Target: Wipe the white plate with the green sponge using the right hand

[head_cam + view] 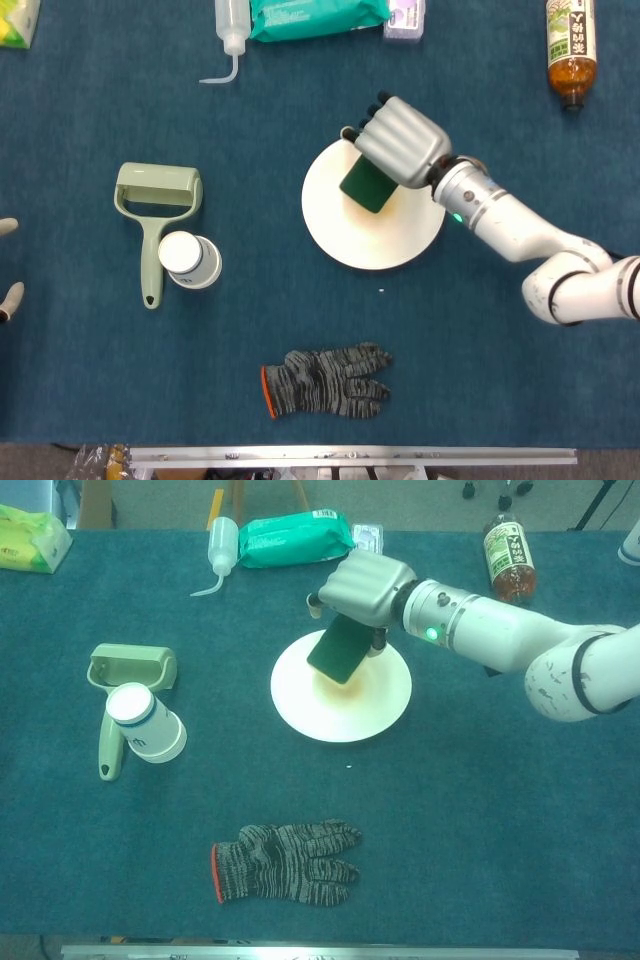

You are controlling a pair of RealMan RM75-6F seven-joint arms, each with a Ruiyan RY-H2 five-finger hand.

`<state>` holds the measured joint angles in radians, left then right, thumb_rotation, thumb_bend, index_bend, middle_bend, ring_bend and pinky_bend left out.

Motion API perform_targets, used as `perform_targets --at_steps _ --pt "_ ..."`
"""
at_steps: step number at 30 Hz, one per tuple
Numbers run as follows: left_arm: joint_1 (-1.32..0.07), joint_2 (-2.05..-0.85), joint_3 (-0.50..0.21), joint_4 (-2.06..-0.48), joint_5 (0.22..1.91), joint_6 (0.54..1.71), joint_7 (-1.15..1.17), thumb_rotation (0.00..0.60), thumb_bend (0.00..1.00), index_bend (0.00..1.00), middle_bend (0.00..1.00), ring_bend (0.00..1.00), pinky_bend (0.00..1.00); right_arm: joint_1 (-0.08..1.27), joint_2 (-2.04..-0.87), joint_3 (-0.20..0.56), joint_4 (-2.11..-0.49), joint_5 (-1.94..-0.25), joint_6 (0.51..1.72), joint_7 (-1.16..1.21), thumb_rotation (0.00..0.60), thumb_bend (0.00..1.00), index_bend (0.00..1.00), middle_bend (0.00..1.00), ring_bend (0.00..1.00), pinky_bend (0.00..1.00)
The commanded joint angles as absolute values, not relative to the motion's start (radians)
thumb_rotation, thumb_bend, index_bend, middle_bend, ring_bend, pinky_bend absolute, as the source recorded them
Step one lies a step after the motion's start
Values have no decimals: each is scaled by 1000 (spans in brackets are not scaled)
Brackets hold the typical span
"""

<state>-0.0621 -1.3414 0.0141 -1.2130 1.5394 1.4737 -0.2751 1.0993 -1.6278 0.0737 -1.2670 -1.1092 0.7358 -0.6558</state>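
Note:
The white plate point(370, 222) point(340, 705) lies near the middle of the blue cloth. My right hand point(400, 141) point(362, 585) hangs over the plate's far edge and grips the green sponge point(367, 184) point(337, 649). The sponge hangs tilted, its lower end over the plate's far half; I cannot tell whether it touches the plate. At the left edge of the head view only fingertips point(8, 298) of my left hand show, away from the plate.
A green lint roller point(155, 215) and a white cup point(188, 260) lie left of the plate. A grey knit glove point(325, 381) lies near the front edge. A squeeze bottle point(228, 30), a green wipes pack point(315, 15) and a brown bottle point(570, 50) line the far side.

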Motion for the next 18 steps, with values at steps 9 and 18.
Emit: perform_targets --at_steps 9,18 --pt "-60 -1343 14 -1206 1537 1474 -283 600 269 236 200 177 340 1091 -1652 49 -1238 -1113 714 -663 600 0 284 529 396 319" --pt "-62 -1345 14 -1208 1537 1470 -280 600 269 236 201 177 339 1056 -1633 37 -1208 -1082 723 -665 600 0 283 529 396 319"
